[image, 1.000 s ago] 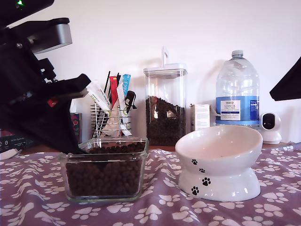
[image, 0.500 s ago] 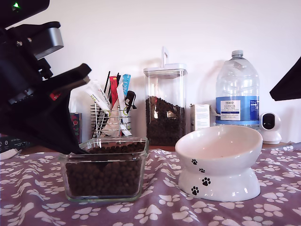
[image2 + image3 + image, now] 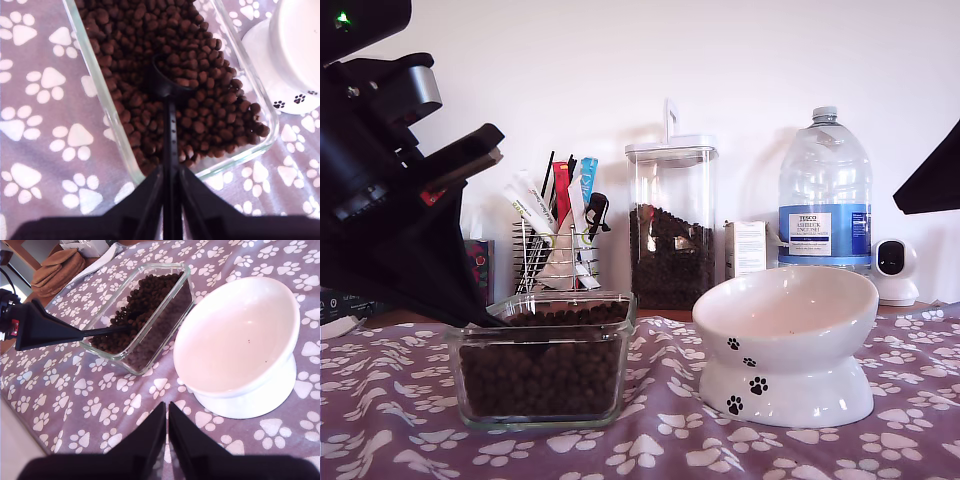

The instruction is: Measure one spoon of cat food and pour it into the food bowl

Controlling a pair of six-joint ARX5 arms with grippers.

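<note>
The spoon's cup lies half buried in the cat food (fill unclear) inside the glass container, beside the food bowl. First gripper clamps its handle, now tilted steeper than before. Second gripper hovers closed, empty.

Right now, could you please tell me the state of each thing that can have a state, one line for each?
my first gripper: shut on the spoon handle.
my second gripper: shut, holding nothing.
spoon: cup dipped in the cat food.
glass container: open, nearly full of cat food.
food bowl: empty, upright.
tall canister: lid on, about half full.
water bottle: capped.
</note>
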